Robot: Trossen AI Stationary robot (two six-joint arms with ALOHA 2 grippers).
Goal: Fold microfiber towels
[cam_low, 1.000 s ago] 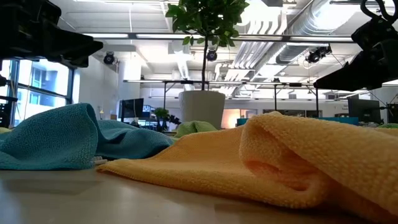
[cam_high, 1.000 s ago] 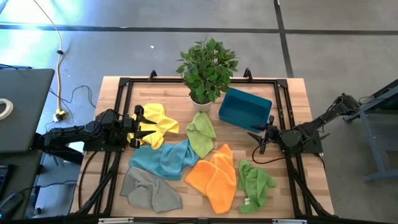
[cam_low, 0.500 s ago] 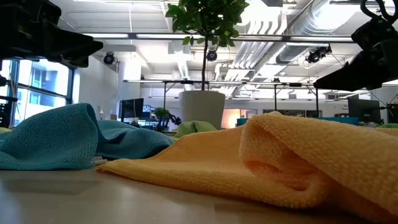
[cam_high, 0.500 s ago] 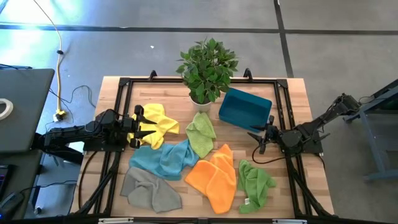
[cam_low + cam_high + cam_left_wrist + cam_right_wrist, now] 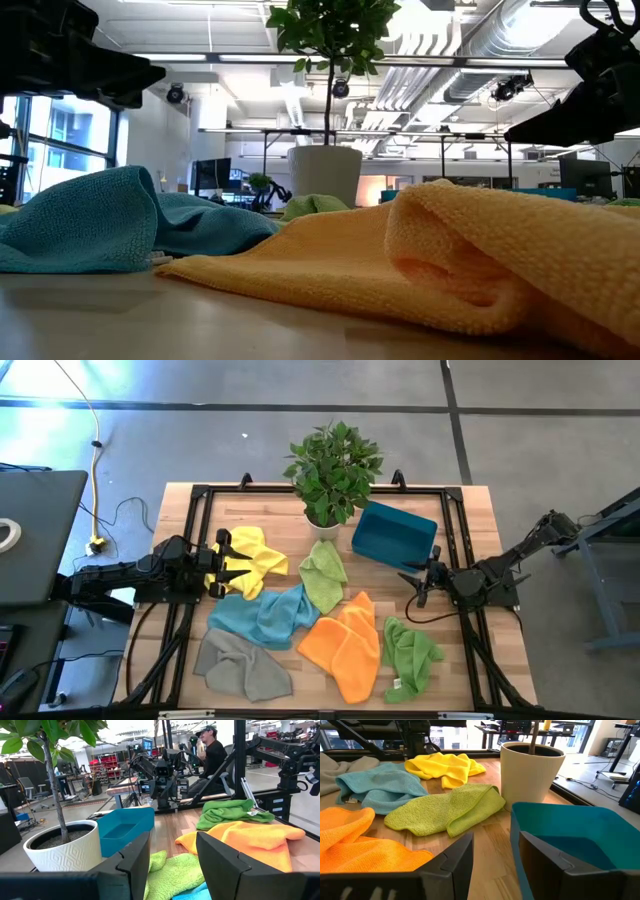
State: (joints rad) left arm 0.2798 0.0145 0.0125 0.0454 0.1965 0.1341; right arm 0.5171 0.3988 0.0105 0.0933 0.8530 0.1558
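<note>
- Left gripper [image 5: 228, 561] hovers at the table's left side, right over the yellow towel [image 5: 252, 552], fingers spread apart and holding nothing.
- Right gripper [image 5: 417, 584] hangs at the right, just near of the teal bin [image 5: 393, 534], fingers parted, empty too.
- Six towels lie crumpled across the wooden table [image 5: 478, 510]: light blue towel [image 5: 265, 615] in the middle, grey towel [image 5: 243, 665] near-left, orange towel [image 5: 343, 642] near-centre.
- One green towel [image 5: 324, 572] lies by the potted plant [image 5: 333, 466], the other green towel [image 5: 410, 652] near-right.
</note>
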